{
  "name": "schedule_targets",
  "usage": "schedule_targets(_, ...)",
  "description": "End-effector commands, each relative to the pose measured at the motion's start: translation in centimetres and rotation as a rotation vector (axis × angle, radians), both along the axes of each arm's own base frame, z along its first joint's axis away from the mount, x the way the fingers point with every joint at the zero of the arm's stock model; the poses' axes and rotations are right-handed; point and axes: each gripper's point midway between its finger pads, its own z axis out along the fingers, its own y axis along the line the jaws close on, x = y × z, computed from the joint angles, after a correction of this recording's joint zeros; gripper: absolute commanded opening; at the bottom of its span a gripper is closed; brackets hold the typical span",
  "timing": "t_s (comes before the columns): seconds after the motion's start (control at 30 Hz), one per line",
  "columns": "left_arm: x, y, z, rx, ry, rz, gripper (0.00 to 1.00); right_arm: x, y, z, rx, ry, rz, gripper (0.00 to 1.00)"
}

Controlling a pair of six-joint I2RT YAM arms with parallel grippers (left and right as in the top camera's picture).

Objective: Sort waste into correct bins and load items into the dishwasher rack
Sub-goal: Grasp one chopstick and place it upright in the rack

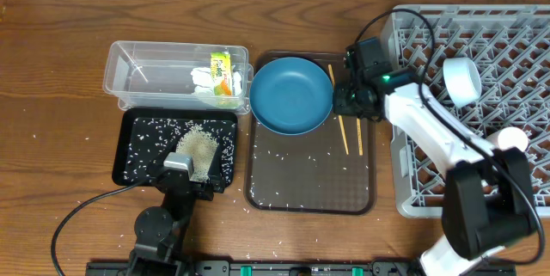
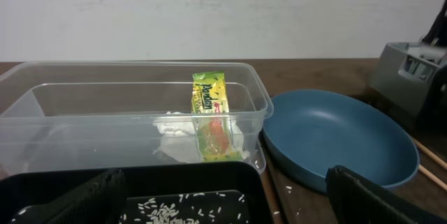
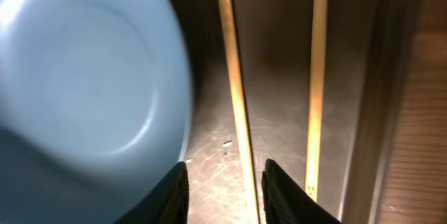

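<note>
plate (image 1: 291,95) on tray (image 1: 309,181), chopsticks (image 1: 341,134) right, perhaps touching

Two chopsticks (image 3: 234,91), one plate (image 1: 290,95), one clear tub (image 1: 155,75), one black tray (image 1: 121,149), one brown tray (image 1: 309,180), one rack (image 1: 516,44), one wrapper (image 1: 224,71)

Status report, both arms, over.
Left gripper open, empty, above the black tray. Right gripper open, straddling one chopstick on the brown serving tray. Dark-blue plate close alongside, other chopstick apart.
</note>
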Motion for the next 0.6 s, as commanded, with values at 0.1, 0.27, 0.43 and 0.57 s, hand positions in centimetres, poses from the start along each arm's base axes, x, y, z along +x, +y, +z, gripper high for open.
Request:
schedule_targets(0.1,0.0,0.4,-1.6,0.024,0.04,0.018,0.93,-0.6,0.1,-3.8,-0.021,0.088,-0.025,0.3)
schedule_targets(0.27,0.0,0.4,-1.6,0.024,0.04,0.018,0.94,-0.9,-0.8,-5.6,-0.074,0.121,-0.038,0.23)
schedule_targets(0.43,0.0,0.4,-1.6,0.024,0.04,0.018,0.93,-1.2,-1.0,-5.9,-0.086,0.134,-0.04,0.05)
schedule_targets(0.57,0.0,0.4,-1.6,0.024,0.04,0.018,0.94,-0.7,-1.4,-4.9,-0.071,0.115,-0.053,0.01)
